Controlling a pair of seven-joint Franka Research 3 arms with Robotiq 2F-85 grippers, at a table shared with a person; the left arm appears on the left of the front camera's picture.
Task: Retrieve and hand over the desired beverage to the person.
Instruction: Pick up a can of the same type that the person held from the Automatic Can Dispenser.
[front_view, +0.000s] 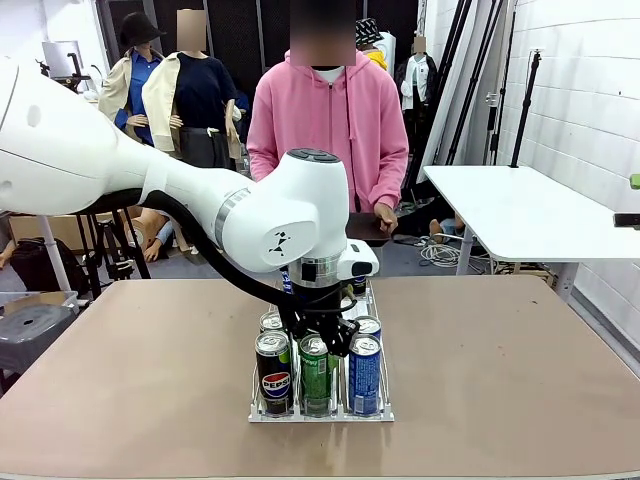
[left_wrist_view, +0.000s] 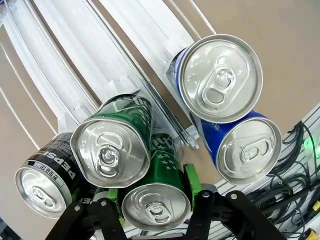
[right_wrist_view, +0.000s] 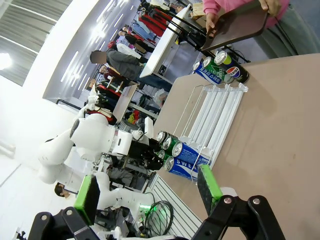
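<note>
A clear rack (front_view: 320, 412) in the middle of the table holds upright cans at its near end: a black Pepsi can (front_view: 273, 372), a green can (front_view: 315, 375) and a blue can (front_view: 364, 375). My left gripper (front_view: 316, 338) comes down on the green can (left_wrist_view: 156, 205) from above. Its green pads (left_wrist_view: 191, 180) press that can's two sides, so it is shut on it. Behind it in the same lane stands another green can (left_wrist_view: 112, 150). The person (front_view: 328, 120) in a pink hoodie stands at the far side. My right gripper (right_wrist_view: 149, 192) hangs open, well back from the rack (right_wrist_view: 215, 107).
The person holds a dark tray (front_view: 365, 228) at the far table edge. Two blue cans (left_wrist_view: 220, 77) fill the lane beside the green ones, and the Pepsi can (left_wrist_view: 42, 187) is on the other side. A white table (front_view: 520, 205) stands at the back right.
</note>
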